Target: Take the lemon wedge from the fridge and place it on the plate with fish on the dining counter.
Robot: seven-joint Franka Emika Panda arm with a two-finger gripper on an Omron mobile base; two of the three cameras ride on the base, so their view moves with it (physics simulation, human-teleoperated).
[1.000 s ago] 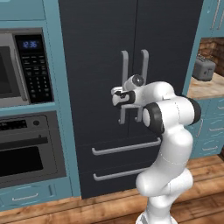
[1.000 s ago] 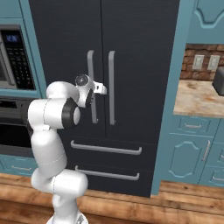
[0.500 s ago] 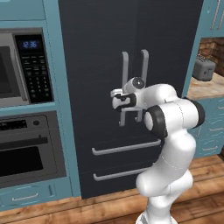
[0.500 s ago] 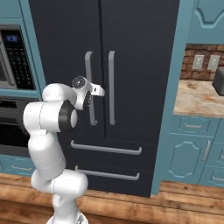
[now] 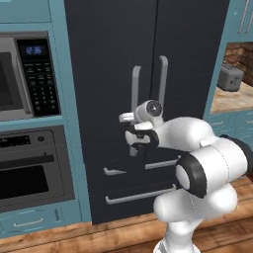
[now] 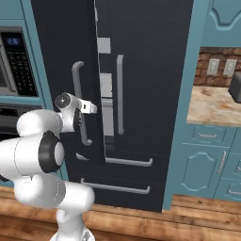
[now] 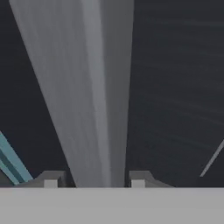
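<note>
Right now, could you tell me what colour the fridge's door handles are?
Grey: the handles are plain grey bars on the dark navy-black fridge, clearest in the hand view.

My white, dark-jointed arm (image 5: 197, 163) faces the navy-black fridge (image 5: 113, 74) with grey bar handles (image 5: 162, 79), flanked by teal cabinets (image 6: 202, 164) over a brown wood floor (image 6: 179, 221).

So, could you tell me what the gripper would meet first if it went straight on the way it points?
The gripper straddles the fridge's left door handle, so that grey bar comes first, with the dark door right behind; depth is unclear.
</note>
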